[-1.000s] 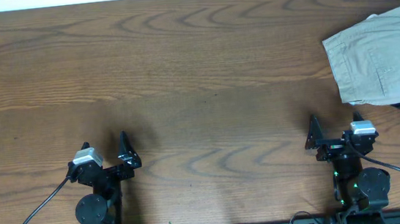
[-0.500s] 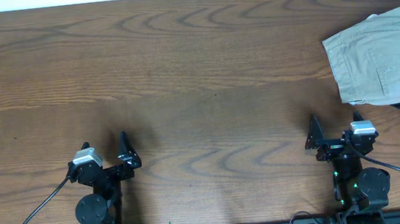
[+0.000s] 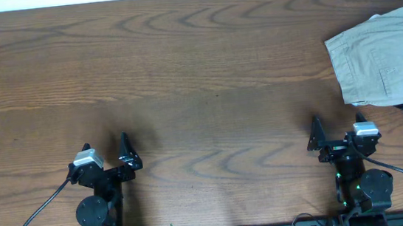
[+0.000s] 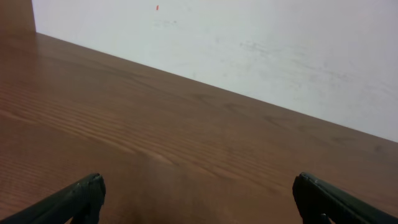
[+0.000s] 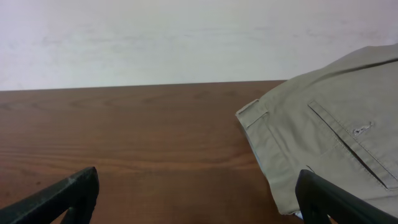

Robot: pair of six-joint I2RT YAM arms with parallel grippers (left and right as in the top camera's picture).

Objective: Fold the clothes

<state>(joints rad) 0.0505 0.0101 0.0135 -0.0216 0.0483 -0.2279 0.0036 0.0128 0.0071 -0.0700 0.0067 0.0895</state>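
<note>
Left hand (image 4: 199, 202): fingers spread wide, empty, parked at the tabletop's (image 3: 197, 69) near edge. Right hand (image 5: 198, 194): likewise spread and empty. Trousers (image 3: 385, 54): a compact bundle at far right, untouched and partly out of frame. Folding is probably not yet begun.

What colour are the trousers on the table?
Light khaki beige, plain; the trousers show best in the right wrist view.

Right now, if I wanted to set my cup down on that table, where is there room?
The wooden table is bare from its left edge across to the khaki trousers, and between the left arm and the right arm along the near edge. Only the right edge, under the trousers, is taken.
</note>
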